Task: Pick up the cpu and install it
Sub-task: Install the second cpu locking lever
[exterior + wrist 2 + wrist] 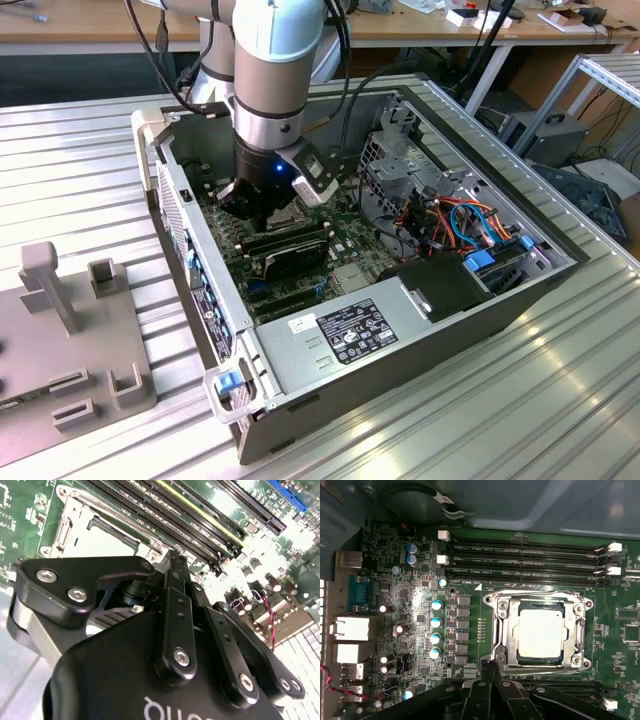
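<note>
Ribbed metal table (90, 140) carries a grey fixture block (70, 340) at the exterior view's left and an open computer case (400, 330) beside it. Inside the case lies the green motherboard (420, 595), where the arm reaches down. On that board, in the first wrist view, the cpu (540, 632) sits flat in the metal-framed socket (537, 632), beside the black memory sticks (525, 555). The pincer (488, 666) hangs just off the socket's edge, fingertips drawn together, gripping nothing, apart from the cpu.
</note>
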{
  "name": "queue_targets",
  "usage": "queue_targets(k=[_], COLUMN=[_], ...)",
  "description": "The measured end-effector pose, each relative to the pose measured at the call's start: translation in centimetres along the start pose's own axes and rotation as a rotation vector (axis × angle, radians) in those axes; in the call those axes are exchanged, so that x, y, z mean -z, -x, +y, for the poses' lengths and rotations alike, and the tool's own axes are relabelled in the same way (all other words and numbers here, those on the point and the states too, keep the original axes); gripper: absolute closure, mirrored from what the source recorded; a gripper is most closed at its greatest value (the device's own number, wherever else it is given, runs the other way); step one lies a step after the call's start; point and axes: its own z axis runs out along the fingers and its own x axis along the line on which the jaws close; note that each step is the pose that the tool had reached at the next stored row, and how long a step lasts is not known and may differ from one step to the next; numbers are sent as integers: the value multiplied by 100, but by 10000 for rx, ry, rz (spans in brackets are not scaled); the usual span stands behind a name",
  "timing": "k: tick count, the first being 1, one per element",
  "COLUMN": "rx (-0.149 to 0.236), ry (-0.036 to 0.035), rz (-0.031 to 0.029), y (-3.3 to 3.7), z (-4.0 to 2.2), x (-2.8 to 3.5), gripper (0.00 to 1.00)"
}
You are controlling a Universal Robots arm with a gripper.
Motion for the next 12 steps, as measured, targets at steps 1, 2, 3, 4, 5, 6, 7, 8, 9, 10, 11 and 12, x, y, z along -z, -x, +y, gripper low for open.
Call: queue_targets(k=[1, 2, 3, 4, 5, 6, 7, 8, 9, 10, 11, 12], rx=[1, 0, 0, -1, 1, 1, -2, -2, 1, -1, -1, 0], ry=[-1, 1, 0, 0, 0, 0, 0, 0, 0, 1, 0, 0], rz=[1, 0, 0, 1, 3, 5, 9, 10, 13, 15, 16, 17], y=[3, 12, 27, 72, 105, 143, 184, 224, 261, 296, 337, 369], z=[3, 3, 2, 0, -2, -3, -5, -7, -9, -10, -12, -13], x=[22, 21, 21, 19, 17, 15, 13, 11, 9, 7, 5, 3], gripper=[89, 89, 89, 89, 89, 89, 89, 89, 89, 89, 89, 89])
